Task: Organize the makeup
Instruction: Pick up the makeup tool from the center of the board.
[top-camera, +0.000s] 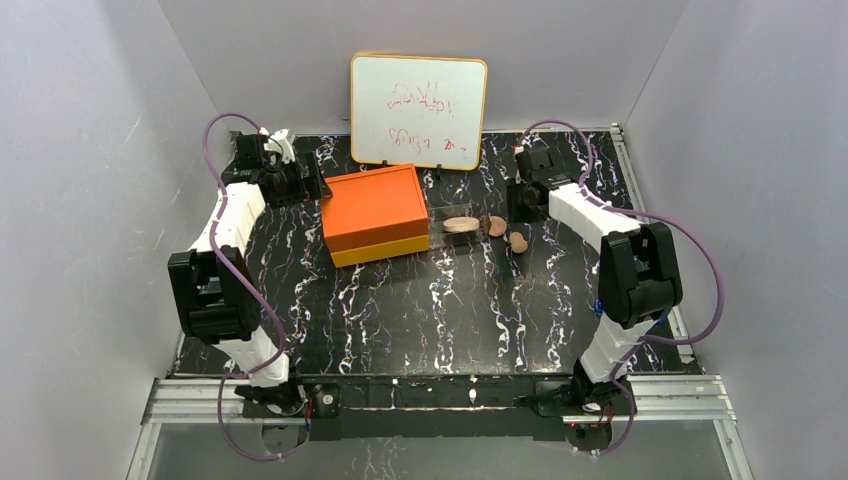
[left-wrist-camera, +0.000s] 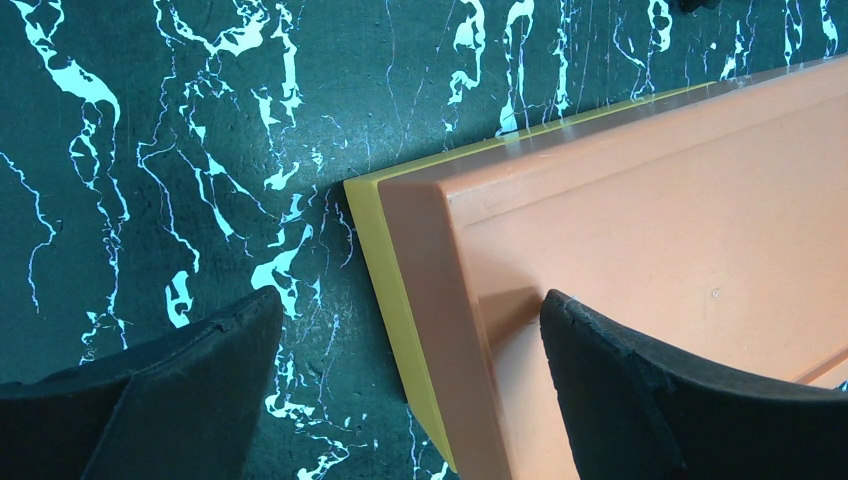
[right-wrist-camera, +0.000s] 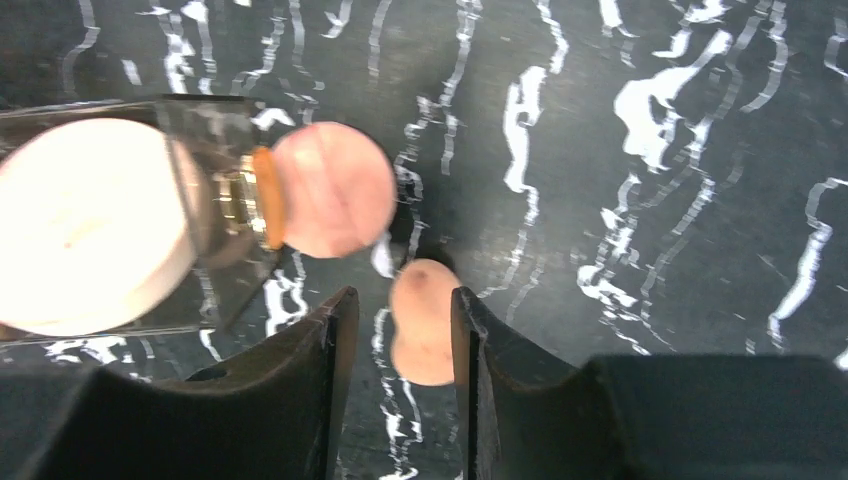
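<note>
A tan egg-shaped sponge lies on the black marble table. It sits lower than the raised fingers of my right gripper, not between them. From above, the sponge is just in front of that gripper. A flat peach disc rests in a clear drawer pulled out of the orange box. A round pink puff lies at the drawer's end. My left gripper stands wide open astride the box's left corner.
A whiteboard with red scribbles leans against the back wall behind the box. The box has a yellow lower part. Grey walls close in on both sides.
</note>
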